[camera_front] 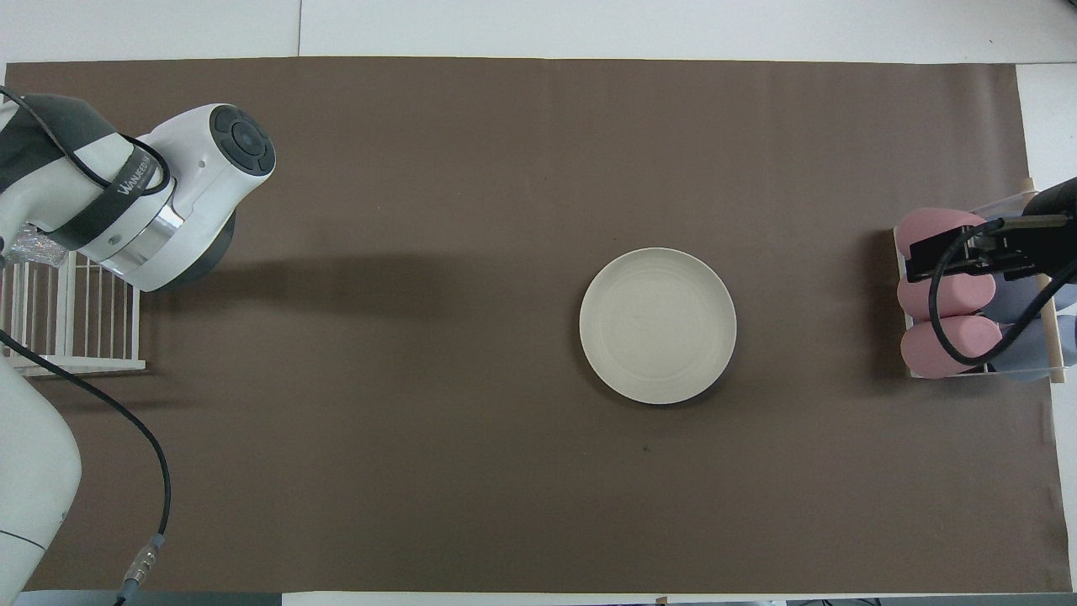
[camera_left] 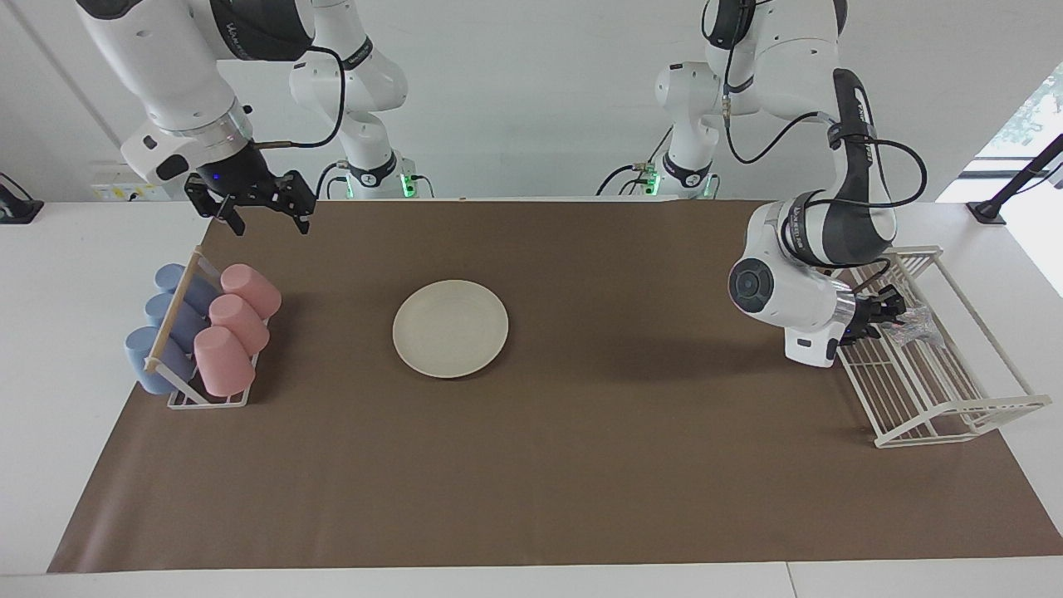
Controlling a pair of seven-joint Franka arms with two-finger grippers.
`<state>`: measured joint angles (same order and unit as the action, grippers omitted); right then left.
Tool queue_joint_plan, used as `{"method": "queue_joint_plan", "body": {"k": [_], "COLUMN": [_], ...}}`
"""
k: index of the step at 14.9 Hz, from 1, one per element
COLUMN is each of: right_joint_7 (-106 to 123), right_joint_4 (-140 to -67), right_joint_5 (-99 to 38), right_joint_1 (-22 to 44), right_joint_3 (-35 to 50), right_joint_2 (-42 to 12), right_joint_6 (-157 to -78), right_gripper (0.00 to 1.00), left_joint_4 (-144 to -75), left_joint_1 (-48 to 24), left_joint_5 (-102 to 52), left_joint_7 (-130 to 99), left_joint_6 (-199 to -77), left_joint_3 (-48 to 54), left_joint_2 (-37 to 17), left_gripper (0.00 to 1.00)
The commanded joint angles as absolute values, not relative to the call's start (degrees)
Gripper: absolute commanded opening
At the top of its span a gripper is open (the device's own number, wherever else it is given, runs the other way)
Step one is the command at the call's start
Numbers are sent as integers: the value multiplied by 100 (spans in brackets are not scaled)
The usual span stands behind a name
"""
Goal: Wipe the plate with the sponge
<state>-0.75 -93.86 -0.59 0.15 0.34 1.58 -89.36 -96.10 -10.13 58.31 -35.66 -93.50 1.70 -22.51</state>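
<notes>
The cream-white plate (camera_left: 450,328) lies on the brown mat near the middle of the table, also in the overhead view (camera_front: 658,326). The silvery sponge (camera_left: 912,320) is in the white wire rack (camera_left: 938,390) at the left arm's end; a bit of it shows in the overhead view (camera_front: 34,246). My left gripper (camera_left: 884,314) is in the rack, right at the sponge, its hand mostly hidden by the wrist. My right gripper (camera_left: 262,214) is open and empty, up in the air over the mat's edge beside the cup rack; in the overhead view (camera_front: 968,248) it covers the pink cups.
A cup rack (camera_left: 170,390) holds three pink cups (camera_left: 241,320) and several blue cups (camera_left: 162,328) at the right arm's end. The brown mat (camera_left: 581,465) covers most of the table.
</notes>
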Motion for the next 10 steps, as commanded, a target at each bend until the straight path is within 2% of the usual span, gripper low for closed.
{"method": "queue_joint_plan", "body": {"k": [1, 4, 10], "right_joint_7": [70, 79, 88], "right_joint_4": [-9343, -9343, -9343], "right_joint_5": [88, 97, 176], "right_joint_1": [9, 9, 9], "right_joint_3": [70, 62, 79], "right_joint_2": [158, 149, 150], "right_joint_6": [-8939, -8938, -8939], "right_gripper": [100, 100, 100], "left_joint_4": [-9606, -9571, -9422], "left_joint_1": [-905, -862, -642], "left_joint_5": [5713, 5494, 4213], "left_joint_7": [-3568, -3542, -3069], "left_joint_6": [-9466, -9544, -9668], "left_joint_3": [202, 202, 185], "left_joint_2": [-2153, -2092, -1513], "left_gripper": [100, 100, 100]}}
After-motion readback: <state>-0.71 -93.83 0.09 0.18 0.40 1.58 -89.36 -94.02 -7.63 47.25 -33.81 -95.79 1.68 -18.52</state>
